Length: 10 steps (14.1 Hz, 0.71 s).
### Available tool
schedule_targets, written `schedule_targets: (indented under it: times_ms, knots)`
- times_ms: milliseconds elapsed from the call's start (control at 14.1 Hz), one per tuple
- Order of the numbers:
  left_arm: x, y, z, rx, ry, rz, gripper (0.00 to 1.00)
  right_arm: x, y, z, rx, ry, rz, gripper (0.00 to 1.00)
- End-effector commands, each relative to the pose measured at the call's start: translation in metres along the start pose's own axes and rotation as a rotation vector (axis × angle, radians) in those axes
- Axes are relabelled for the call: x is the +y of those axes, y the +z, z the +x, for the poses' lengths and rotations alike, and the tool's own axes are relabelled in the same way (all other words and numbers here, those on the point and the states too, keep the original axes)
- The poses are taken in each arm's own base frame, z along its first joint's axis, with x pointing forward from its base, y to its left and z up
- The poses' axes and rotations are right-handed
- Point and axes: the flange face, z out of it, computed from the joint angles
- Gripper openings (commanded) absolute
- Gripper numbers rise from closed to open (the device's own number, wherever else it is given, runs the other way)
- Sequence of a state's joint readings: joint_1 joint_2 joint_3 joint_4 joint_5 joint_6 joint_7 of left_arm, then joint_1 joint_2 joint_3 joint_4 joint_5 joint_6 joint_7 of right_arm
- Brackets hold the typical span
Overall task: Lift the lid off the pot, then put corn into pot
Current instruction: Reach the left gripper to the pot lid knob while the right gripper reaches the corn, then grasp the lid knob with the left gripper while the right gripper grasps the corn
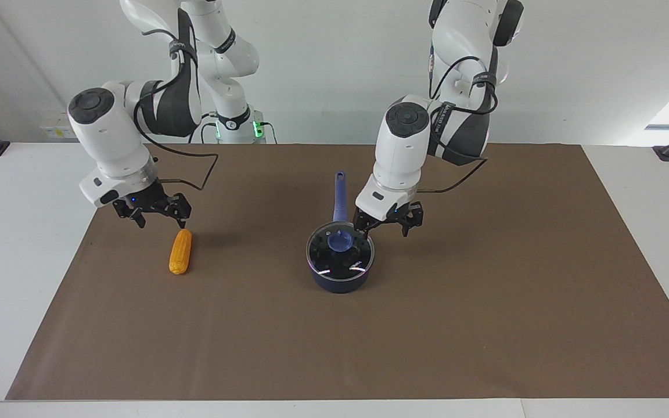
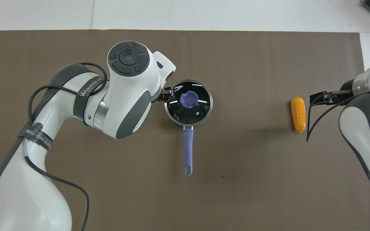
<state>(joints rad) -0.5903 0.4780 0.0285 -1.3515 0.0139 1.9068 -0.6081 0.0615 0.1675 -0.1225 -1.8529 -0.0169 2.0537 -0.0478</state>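
**Lid still seated; both end effectors open, neither holding anything**

Left end effector (image 1: 387, 224) hung well above pot height, off to the side toward the left arm's end of the worktop, fingers spread apart and gripping nothing; the fingertips were well above the lid's rim. Right end effector (image 1: 159, 216) hovered high above the table, nearer the end of the corn away from the robots, fingers likewise parted and empty.

Small dark navy-blue saucepan (image 1: 340, 281) stood near the middle of the brown mat (image 1: 485, 325) covering the worktop, its long straight blue handle (image 1: 340, 194) pointing toward the robots. Round clear glass lid with thin metal rim (image 1: 363, 255) sat flat on the pot, blue knob (image 1: 340, 240) at its centre. Small yellow-orange corn cob with bumpy kernels (image 1: 180, 251) lay on the mat well apart from the pot, toward the right arm's end.

Handling notes (judgement):
- Lid: glass, rigid, probably slick and breakable if dropped. Knob is the sensible hold; the thin rim offers little purchase.
- End effector is off-centre from the knob and would need to shift over it before closing.
- Corn: looks light and stiff; bumpy surface should grip well. Take it across the narrow middle.
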Motion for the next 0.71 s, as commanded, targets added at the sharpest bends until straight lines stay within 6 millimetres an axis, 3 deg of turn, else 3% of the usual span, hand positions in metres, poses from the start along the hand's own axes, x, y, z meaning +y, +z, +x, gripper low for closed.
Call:
schedule_targets:
  times_ms: [0, 142, 425, 637]
  knots:
    - [0.022, -0.012, 0.021, 0.082, -0.075, -0.038, 1.00, 0.000, 0.037, -0.003, -0.001, -0.009, 0.006, 1.00]
    - [0.041, -0.003, 0.010, 0.076, -0.052, -0.036, 1.00, -0.001, 0.061, -0.006, -0.001, -0.009, 0.005, 1.00]
    - [0.092, 0.063, 0.001, 0.077, -0.076, -0.001, 1.00, 0.000, 0.105, -0.005, -0.019, -0.013, -0.001, 1.00]
    - [0.096, 0.066, 0.002, 0.070, -0.088, 0.017, 1.00, 0.004, 0.130, -0.012, -0.006, -0.013, -0.005, 1.00]
